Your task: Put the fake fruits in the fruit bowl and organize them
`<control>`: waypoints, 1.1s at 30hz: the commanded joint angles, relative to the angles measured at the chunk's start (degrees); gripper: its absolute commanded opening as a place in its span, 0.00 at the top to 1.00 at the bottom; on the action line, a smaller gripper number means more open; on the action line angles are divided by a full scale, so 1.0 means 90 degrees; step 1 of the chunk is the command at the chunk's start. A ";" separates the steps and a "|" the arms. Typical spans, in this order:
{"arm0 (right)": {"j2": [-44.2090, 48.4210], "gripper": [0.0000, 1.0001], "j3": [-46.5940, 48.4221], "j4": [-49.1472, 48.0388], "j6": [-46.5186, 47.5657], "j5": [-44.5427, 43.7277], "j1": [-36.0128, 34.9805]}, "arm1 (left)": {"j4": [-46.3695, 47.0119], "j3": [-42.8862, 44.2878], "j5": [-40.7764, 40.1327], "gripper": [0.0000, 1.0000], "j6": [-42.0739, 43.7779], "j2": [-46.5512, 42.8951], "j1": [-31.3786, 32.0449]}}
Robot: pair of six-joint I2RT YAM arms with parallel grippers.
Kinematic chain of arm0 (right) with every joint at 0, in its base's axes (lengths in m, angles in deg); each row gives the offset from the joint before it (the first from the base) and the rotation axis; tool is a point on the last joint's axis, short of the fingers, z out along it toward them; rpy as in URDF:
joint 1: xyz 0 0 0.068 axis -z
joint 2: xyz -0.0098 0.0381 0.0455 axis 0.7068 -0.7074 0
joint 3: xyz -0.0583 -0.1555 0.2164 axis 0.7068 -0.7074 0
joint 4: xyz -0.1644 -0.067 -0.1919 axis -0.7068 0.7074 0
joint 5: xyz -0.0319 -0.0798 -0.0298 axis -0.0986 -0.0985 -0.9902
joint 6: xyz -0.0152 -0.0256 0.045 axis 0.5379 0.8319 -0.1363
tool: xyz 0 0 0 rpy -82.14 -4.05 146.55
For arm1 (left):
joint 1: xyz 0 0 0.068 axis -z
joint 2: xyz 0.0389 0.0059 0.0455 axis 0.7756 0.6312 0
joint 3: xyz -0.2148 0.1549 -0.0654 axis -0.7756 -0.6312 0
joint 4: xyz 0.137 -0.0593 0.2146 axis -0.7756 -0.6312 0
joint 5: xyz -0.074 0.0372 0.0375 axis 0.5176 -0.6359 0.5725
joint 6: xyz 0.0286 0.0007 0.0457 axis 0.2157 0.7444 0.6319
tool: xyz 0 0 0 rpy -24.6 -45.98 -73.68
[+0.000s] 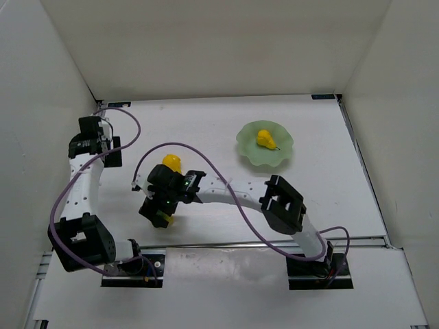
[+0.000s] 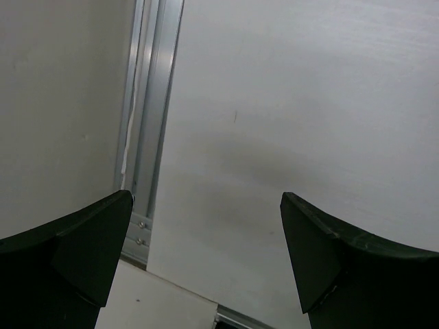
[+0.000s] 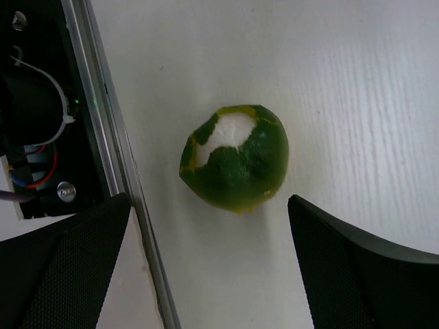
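Note:
A dark green fruit [image 3: 236, 156] with a pale patch lies on the white table beside a metal rail. My right gripper [image 3: 207, 205] hangs over it, open, with a finger on each side and not touching it. In the top view the right gripper [image 1: 159, 212] covers most of that fruit. A round yellow fruit [image 1: 171, 163] lies just behind the right wrist. A yellow pear-shaped fruit [image 1: 266, 139] sits in the mint-green scalloped bowl [image 1: 285, 152] at the back right. My left gripper [image 2: 206, 197] is open and empty at the far left [image 1: 103, 140].
A metal rail [image 1: 260, 241] runs along the table's near edge and also shows in the right wrist view [image 3: 116, 157], close to the green fruit. White walls enclose the table on three sides. Purple cables [image 1: 206, 154] loop over both arms.

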 commanded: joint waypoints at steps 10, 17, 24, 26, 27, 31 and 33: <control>-0.1230 0.17 0.0985 0.0093 -0.0589 -0.1327 -0.0227 | -0.0019 -0.0330 0.0783 0.00 -0.0061 -0.0299 -0.0686; -0.0978 0.76 0.0985 0.0209 -0.0746 -0.1704 -0.0227 | -0.0077 -0.0086 0.0842 0.00 -0.0003 -0.0162 -0.0686; 0.1361 0.78 -0.0600 0.0034 -0.1817 -0.2311 0.0777 | -0.0136 0.0041 0.1027 0.00 0.0211 0.0082 -0.0199; 0.2279 0.78 -0.1345 -0.0200 -0.2489 -0.2554 0.1536 | -0.0195 0.0109 0.1027 0.00 0.0280 0.0218 0.0240; 0.2536 0.78 -0.1678 -0.0201 -0.2677 -0.2653 0.1821 | -0.0195 0.0110 0.1027 0.00 0.0348 0.0335 0.0416; 0.3144 0.77 -0.2793 -0.0143 -0.3001 -0.3083 0.3208 | -0.0312 0.0383 0.0745 0.00 0.0475 0.0843 0.1673; 0.3019 0.77 -0.2794 0.0062 -0.2924 -0.3025 0.3902 | -0.0312 0.0607 0.0559 0.00 0.0534 0.1097 0.2114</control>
